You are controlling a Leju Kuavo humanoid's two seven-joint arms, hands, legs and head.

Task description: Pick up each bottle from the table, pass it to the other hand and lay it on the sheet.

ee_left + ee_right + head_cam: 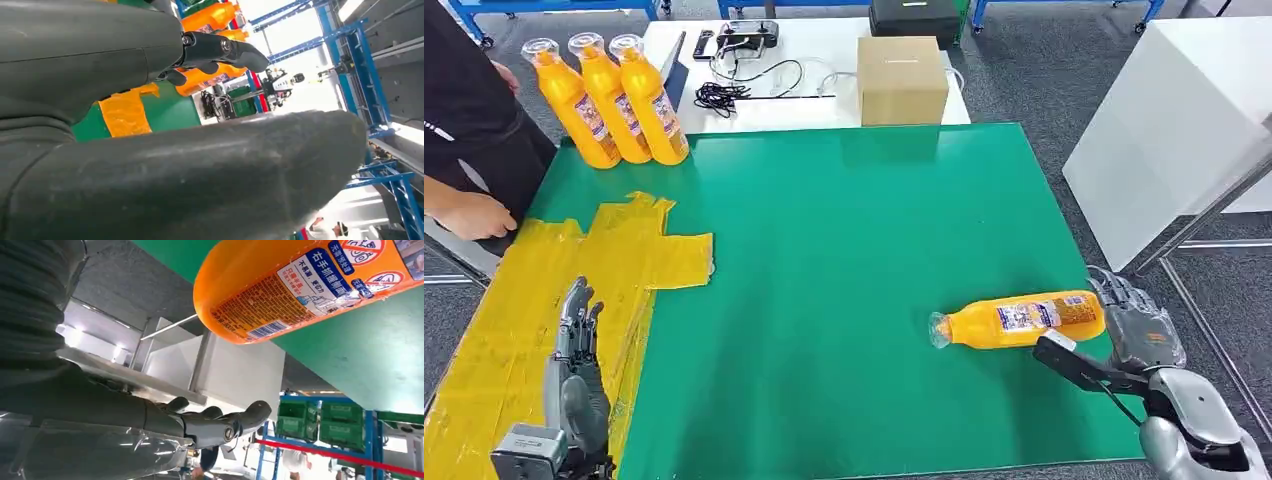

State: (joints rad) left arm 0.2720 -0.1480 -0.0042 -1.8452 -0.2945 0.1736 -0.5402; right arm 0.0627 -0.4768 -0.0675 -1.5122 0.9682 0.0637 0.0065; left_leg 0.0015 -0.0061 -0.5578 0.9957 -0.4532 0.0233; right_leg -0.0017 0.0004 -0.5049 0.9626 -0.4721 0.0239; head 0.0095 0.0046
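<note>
Partly, right hand (1136, 325) behind bottle (1024, 320)

Green table (844, 250); bottle (1022, 320), yellow sheet (534, 310)

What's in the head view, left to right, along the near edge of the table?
Left hand over the yellow sheet → bare green mat → orange bottle lying on its side, cap end pointing left → right hand, open, at the bottle's base.
</note>
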